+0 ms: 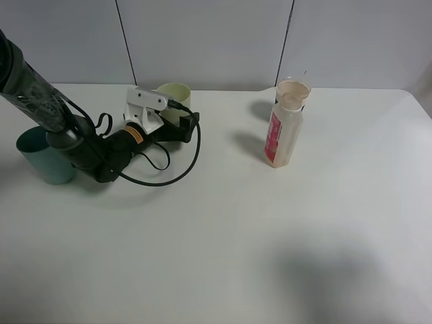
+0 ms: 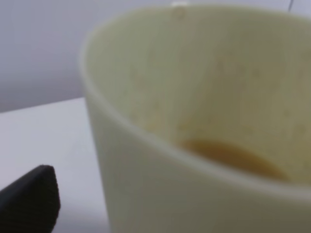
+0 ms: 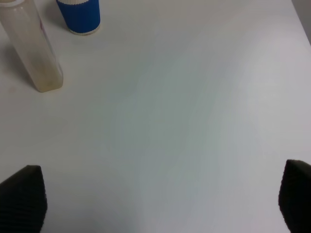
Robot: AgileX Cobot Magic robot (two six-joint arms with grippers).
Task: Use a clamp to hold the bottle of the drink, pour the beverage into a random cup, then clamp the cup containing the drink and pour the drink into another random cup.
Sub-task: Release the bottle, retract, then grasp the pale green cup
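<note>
The left tool (image 1: 185,123) is spread wide right at the yellow-green cup (image 1: 174,94), which stands upright just ahead of it with beverage (image 2: 228,155) pooled in its bottom. One finger (image 2: 29,199) sits beside the cup wall, apart from it; the other is cut off. The teal cup (image 1: 42,156) is well apart from the yellow-green cup, half hidden behind the left arm. The right tool (image 3: 155,201) is open, empty and farther off.

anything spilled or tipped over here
Nothing stands out: the bottle, the yellow-green cup and the teal cup all stand upright, and no spill shows on the table.
</note>
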